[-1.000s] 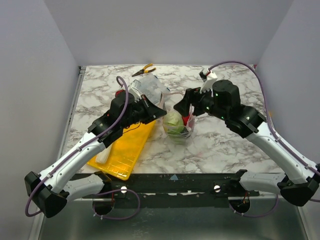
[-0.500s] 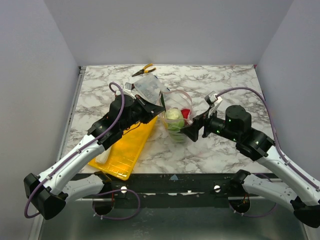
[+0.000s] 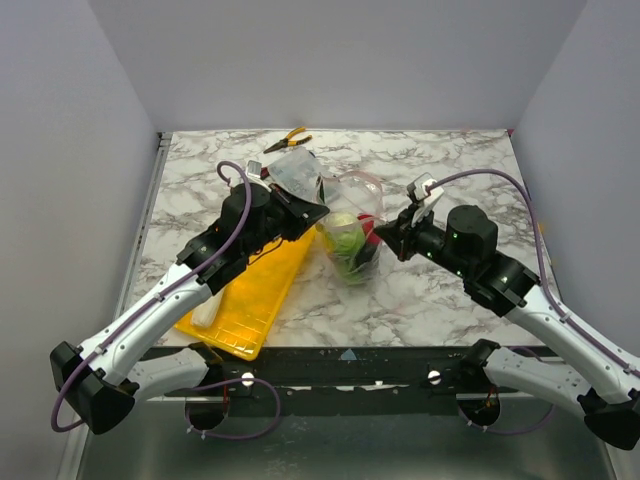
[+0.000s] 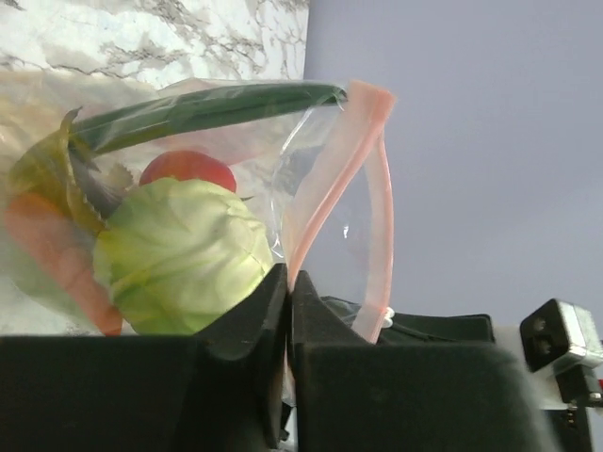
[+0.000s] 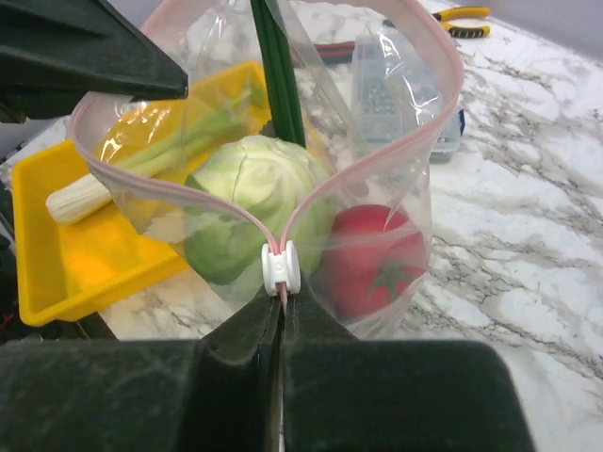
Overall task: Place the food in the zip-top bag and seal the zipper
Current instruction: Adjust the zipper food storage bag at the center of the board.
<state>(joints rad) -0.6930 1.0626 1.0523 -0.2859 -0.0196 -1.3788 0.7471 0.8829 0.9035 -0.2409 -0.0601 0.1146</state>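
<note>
The zip-top bag [image 3: 357, 200] hangs open between my two grippers, just right of the tray. Inside it I see a green cabbage [image 5: 252, 184], a red tomato [image 5: 377, 256] and a long dark green stalk [image 5: 274, 71]. My left gripper [image 4: 287, 282] is shut on the bag's left end, pinching the pink strip. At the other end my right gripper [image 5: 281, 303] is shut on the zipper [image 5: 443, 85], right behind its white slider [image 5: 280, 266]. The mouth gapes wide. A white-green leek [image 5: 80, 198] lies on the tray behind the bag.
A yellow tray [image 3: 250, 300] sits under my left arm at the front left. A clear rigid box [image 3: 297, 172] stands behind the bag. Yellow-handled pliers [image 3: 288, 138] lie at the table's far edge. Grey walls close in both sides.
My right gripper swung away from above the bag, came in at its right end and shut on the zipper by the slider. The left gripper kept its grip and barely moved.
</note>
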